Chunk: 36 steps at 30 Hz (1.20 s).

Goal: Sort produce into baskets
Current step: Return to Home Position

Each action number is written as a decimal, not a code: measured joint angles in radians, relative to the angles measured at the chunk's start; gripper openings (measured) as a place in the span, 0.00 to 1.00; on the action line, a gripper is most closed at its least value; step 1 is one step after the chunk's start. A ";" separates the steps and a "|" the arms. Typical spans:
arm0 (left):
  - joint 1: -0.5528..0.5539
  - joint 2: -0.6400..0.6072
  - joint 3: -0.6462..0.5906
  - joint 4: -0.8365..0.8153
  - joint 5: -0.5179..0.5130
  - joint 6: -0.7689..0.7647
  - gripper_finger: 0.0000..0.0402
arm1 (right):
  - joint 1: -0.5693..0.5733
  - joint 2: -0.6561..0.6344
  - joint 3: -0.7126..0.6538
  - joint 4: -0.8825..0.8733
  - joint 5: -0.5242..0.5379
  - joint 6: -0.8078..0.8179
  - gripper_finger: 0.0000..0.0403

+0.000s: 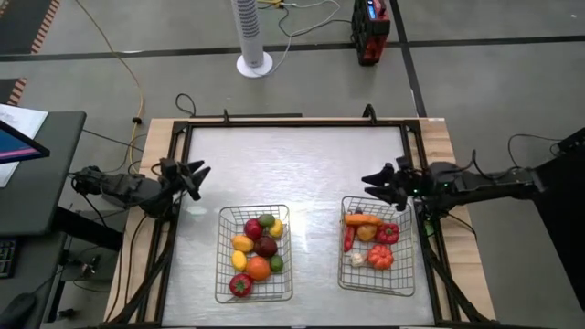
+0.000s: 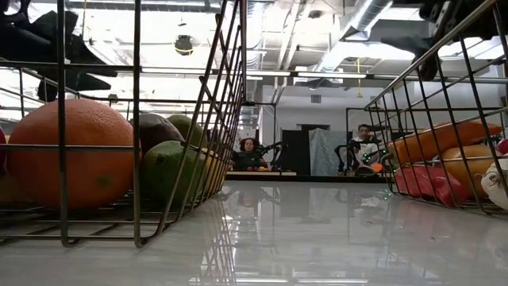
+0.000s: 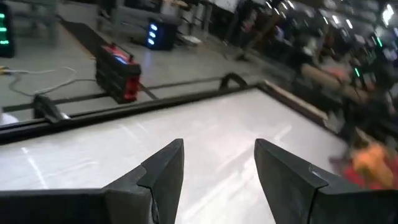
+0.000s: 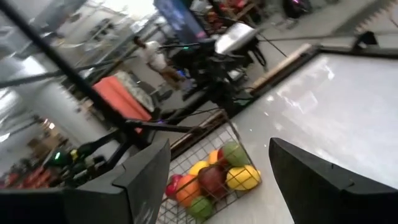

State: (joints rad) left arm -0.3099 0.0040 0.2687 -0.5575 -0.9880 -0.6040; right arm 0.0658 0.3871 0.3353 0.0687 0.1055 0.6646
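Left end effector [image 3: 219, 144] up close: fingers about half open, nothing between them, over bare worktop [image 1: 302, 160] at the 9 o'clock edge. Right end effector [image 4: 219, 143] mirrors it at 3 o'clock, wider open and also empty, near the 12 o'clock rim of the right basket [image 1: 408, 274]. Neither touches anything.

Produce looks fully binned:
- Left basket [image 1: 220, 274], at 7 o'clock, holds the rounds: red, yellow, green, dark purple and an orange [image 2: 67, 155].
- The right one, at 5 o'clock, holds the carrot [image 1: 363, 219], red chili [image 1: 348, 240] and garlic [image 1: 357, 260], plus red and orange lumps.
- I can't see anything loose on the worktop.

My read: the sort is done, and the step in hand is parking the arms.

Handling, as a judgement:
- **Pieces:** small, light-looking and smooth-skinned.
- **Rounds:** these will roll and could squirt out of a pinch, so grip across the widest middle.
- **Carrot and chili:** take them across the shaft at mid-length, not at the tapered tip.
- **Garlic:** it's lumpy, so bite on the bulb body.
- **Baskets:** thin, light mesh. A nudge would probably skate them on that glossy top, so hold them by the rim wire if they need moving.

Two people [image 2: 248, 151] sit at benches far behind, well apart from the rig.
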 joint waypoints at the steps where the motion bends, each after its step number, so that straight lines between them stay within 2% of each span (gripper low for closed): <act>1: 0.000 0.000 0.000 -0.009 0.023 0.015 0.45 | 0.000 -0.019 -0.006 -0.004 -0.011 -0.023 0.75; 9: 0.000 0.001 0.000 -0.084 0.215 0.067 0.45 | -0.002 -0.173 -0.037 -0.005 -0.022 -0.118 0.75; 15: 0.000 0.000 0.000 -0.130 0.302 0.062 0.45 | -0.002 -0.278 -0.038 -0.013 -0.023 -0.175 0.75; 20: 0.000 0.000 0.000 -0.144 0.312 0.062 0.45 | -0.002 -0.377 -0.044 -0.019 -0.002 -0.225 0.75; 24: 0.000 0.001 0.000 -0.145 0.312 0.062 0.45 | -0.001 -0.385 -0.086 -0.003 0.000 -0.242 0.72; 32: 0.000 0.002 0.000 -0.152 0.315 0.062 0.45 | -0.001 -0.383 -0.327 0.333 -0.002 -0.196 0.69; 36: 0.000 0.002 0.000 -0.155 0.323 0.062 0.45 | -0.001 -0.384 -0.327 0.338 0.005 -0.194 0.69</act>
State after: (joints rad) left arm -0.3099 0.0063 0.2691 -0.7121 -0.6653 -0.5419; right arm 0.0647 0.0027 0.0082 0.4068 0.1101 0.4705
